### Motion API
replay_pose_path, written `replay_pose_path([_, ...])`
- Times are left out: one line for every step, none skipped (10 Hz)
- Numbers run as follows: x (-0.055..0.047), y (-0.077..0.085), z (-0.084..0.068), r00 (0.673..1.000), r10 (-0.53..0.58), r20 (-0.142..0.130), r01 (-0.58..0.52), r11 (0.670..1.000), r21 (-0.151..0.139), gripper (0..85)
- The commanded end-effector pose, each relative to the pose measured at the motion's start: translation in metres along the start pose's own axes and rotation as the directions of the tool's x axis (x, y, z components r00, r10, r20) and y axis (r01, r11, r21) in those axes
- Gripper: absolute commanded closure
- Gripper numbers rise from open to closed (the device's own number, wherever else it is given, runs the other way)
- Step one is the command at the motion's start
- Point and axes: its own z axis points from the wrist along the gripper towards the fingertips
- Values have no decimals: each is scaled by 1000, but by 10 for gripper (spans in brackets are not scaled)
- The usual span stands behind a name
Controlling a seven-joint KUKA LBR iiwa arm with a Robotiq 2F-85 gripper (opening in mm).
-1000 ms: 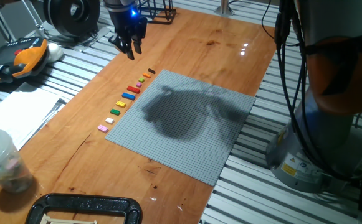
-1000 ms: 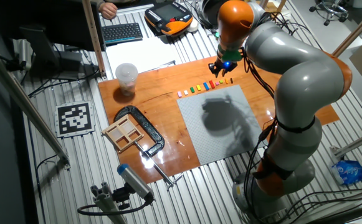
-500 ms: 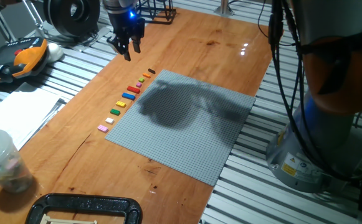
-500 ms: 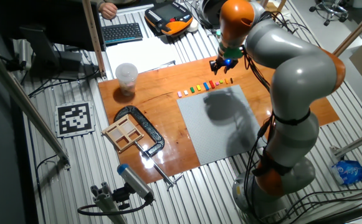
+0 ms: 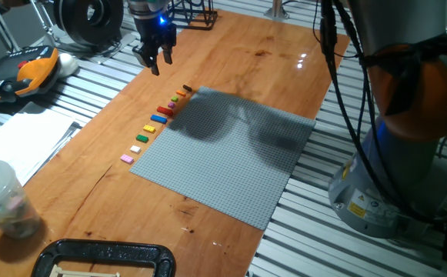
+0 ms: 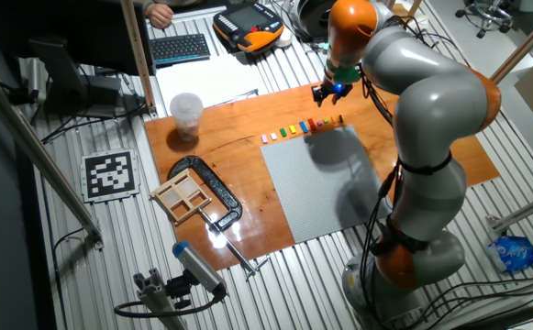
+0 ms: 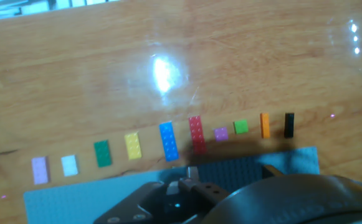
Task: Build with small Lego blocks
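The tool (image 5: 155, 63) had drifted further from the bricks (image 5: 160, 118) — fingers slightly parted, holding nothing. The bricks stayed in their row on the counter (image 5: 231, 46) (along the baseplate's (image 5: 231, 158) edge) — the arm's shadow had shifted.

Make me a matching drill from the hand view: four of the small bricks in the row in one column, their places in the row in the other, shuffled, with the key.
Things:
1. pink brick
2. blue brick
3. black brick
4. yellow brick

Places in the row, as seen in the hand view:
A. at the far right end
B. directly left of the red brick
C. at the far left end
D. between the dark green brick and the blue one

Pairs: 1-C, 2-B, 3-A, 4-D
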Motion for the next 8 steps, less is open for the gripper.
replay_pose_path([-3, -2, 3, 1000, -6, 3, 6, 1000, -1, 340])
replay_pose_path([-8, -4, 7, 1000, -12, 3, 12, 1000, 1, 340])
replay_pose_path([-10, -6, 9, 1000, -18, 5, 18, 1000, 4, 340])
replay_pose_path([-13, -9, 10, 1000, -23, 3, 23, 1000, 2, 340])
replay_pose_path([-15, -11, 11, 1000, -23, 4, 23, 1000, 4, 340])
replay_pose_path([-16, -16, 13, 1000, -23, 0, 23, 1000, 1, 340])
replay_pose_path([-17, -19, 15, 1000, -23, -8, 23, 1000, -6, 340])
replay_pose_path([-16, -20, 15, 1000, -20, -12, 20, 1000, -13, 340])
